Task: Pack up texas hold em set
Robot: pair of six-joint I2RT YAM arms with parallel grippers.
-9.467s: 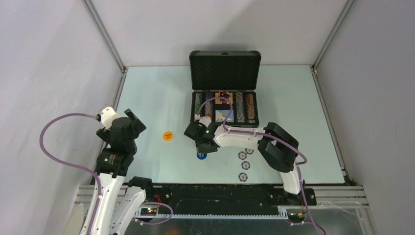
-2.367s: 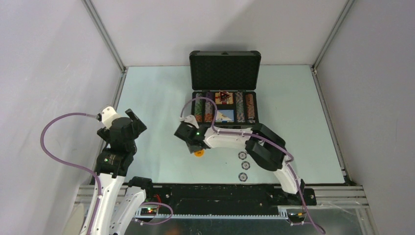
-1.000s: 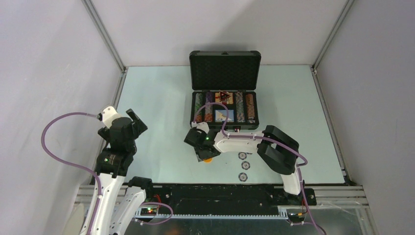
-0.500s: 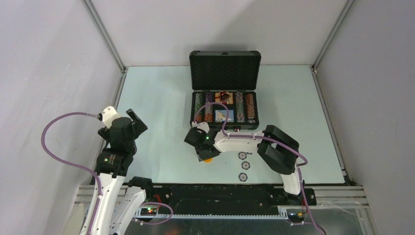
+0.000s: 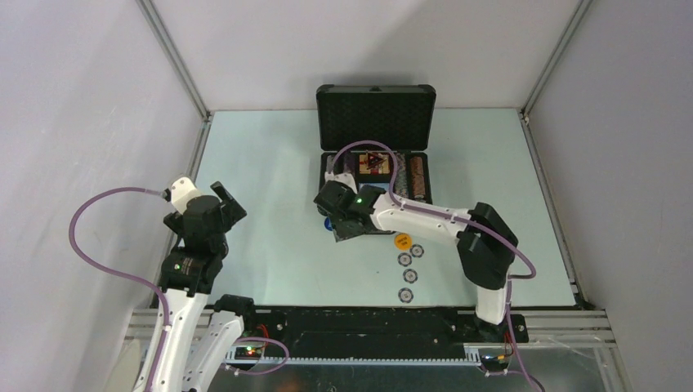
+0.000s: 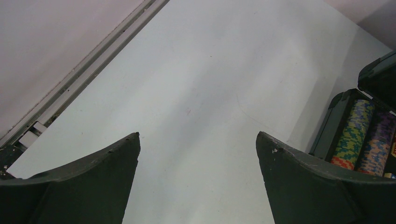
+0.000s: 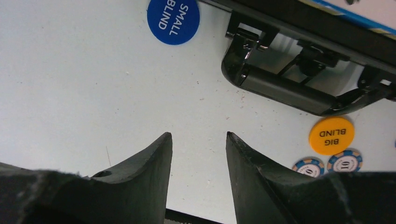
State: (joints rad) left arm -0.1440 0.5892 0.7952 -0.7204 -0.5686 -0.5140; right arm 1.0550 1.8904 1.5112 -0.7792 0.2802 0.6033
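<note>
Blue button (image 7: pixel 173 19) beyond right jaws

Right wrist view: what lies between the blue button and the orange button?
The case handle lies between the blue button and the orange button; the right wrist view shows it.

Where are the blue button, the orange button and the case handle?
Blue button (image 7: pixel 173 21), right wrist view, its centre.
Orange button (image 7: pixel 331 135), right wrist view, its centre.
Case handle (image 7: pixel 285 91), right wrist view, middle of its bar.
</note>
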